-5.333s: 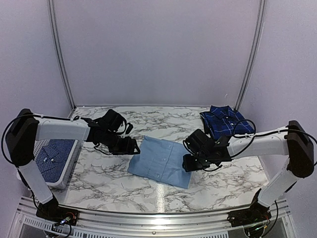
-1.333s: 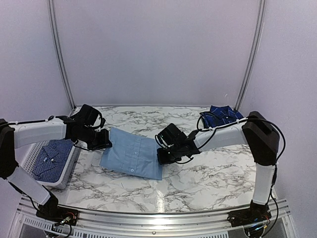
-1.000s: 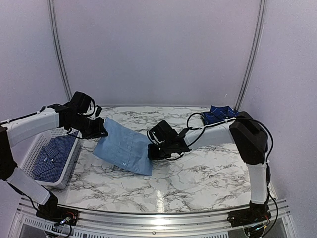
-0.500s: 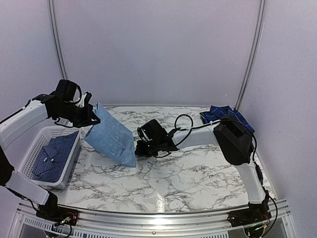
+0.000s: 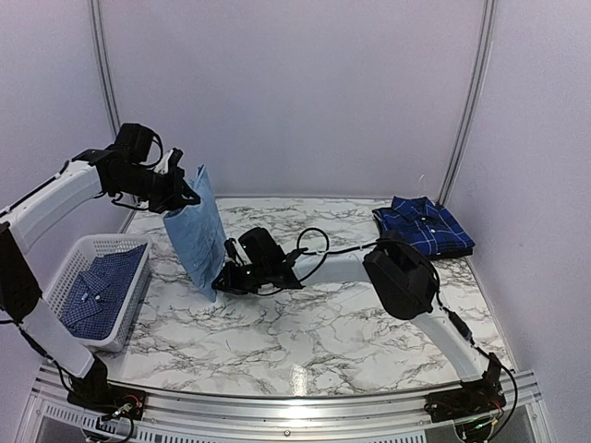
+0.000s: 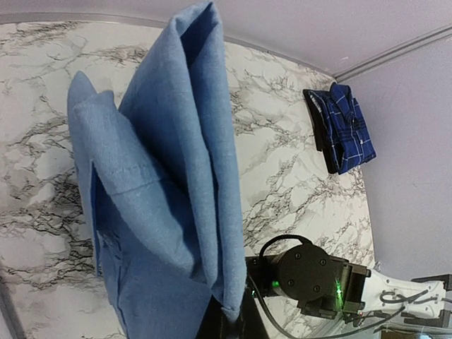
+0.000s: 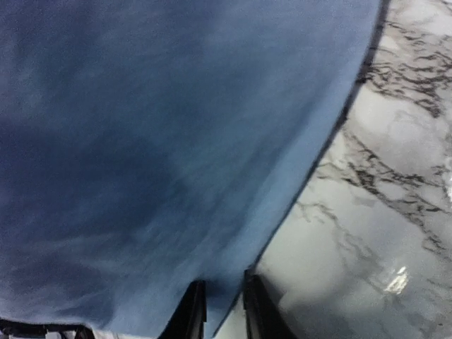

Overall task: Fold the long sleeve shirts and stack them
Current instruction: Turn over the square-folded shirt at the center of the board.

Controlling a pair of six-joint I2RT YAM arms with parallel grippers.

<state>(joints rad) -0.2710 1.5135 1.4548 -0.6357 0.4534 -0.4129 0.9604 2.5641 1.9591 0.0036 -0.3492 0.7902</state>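
The plain light blue shirt (image 5: 196, 235), folded, hangs nearly upright above the table's left part. My left gripper (image 5: 182, 194) is raised and shut on its top fold; the left wrist view shows the cloth (image 6: 162, 183) pinched at my fingers (image 6: 233, 321). My right gripper (image 5: 222, 280) is low at the shirt's bottom edge. In the right wrist view its fingers (image 7: 222, 311) stand narrowly apart with the cloth's edge (image 7: 176, 141) between them. The small-check shirt (image 5: 97, 288) lies folded in the basket. The navy plaid shirt (image 5: 423, 224) lies at the back right.
A white mesh basket (image 5: 100, 239) stands at the table's left edge, just left of the hanging shirt. The right arm stretches low across the marble tabletop (image 5: 332, 323), its cable looping above it. Walls and corner posts enclose the back.
The light blue shirt went from lying flat mid-table to hanging upright at the left. My left gripper rose and moved left with it; the right gripper followed leftward along the table.
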